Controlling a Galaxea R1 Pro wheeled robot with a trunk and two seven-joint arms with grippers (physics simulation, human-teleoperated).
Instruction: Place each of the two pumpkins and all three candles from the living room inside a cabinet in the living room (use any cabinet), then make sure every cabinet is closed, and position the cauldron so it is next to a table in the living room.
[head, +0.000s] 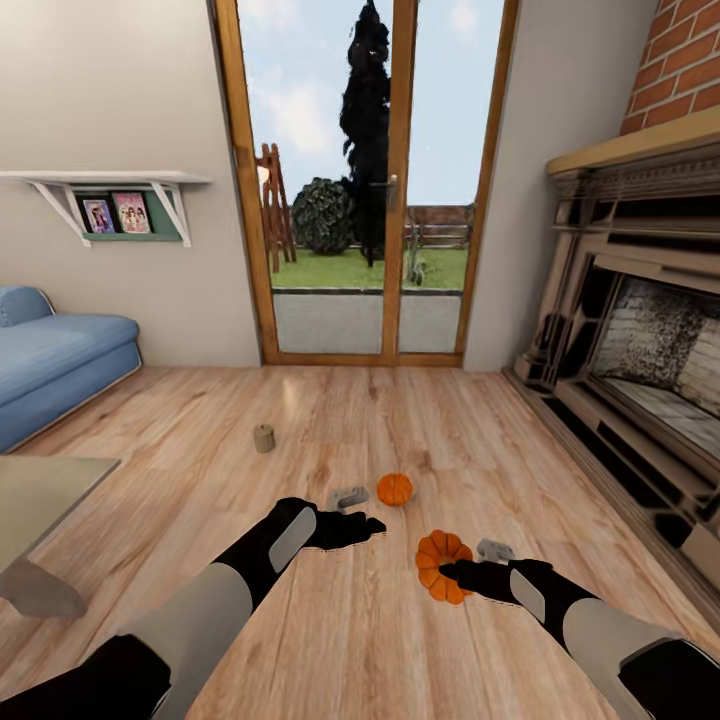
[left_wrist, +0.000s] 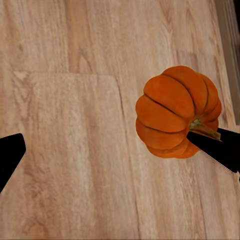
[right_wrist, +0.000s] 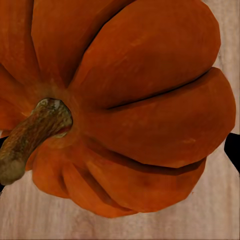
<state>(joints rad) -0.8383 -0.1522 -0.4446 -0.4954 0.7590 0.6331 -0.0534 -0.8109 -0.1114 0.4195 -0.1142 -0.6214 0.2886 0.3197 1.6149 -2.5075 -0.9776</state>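
The right gripper (head: 447, 572) grips one pumpkin (head: 440, 560), stem (right_wrist: 30, 140) pointing sideways. The left gripper (head: 372, 525) hangs wide open short of the other pumpkin (head: 394, 489) on the floor (head: 330, 640). A candle (head: 263, 438) stands upright farther off.

No readable text, labels, numbers or signs anywhere.

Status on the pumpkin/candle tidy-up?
Early. Nothing visibly stowed. In hand: right gripper holds the near pumpkin. The left gripper is open over the floor short of the far pumpkin. Left: that pumpkin, the candle on the floor, other candles, cabinet, cauldron.
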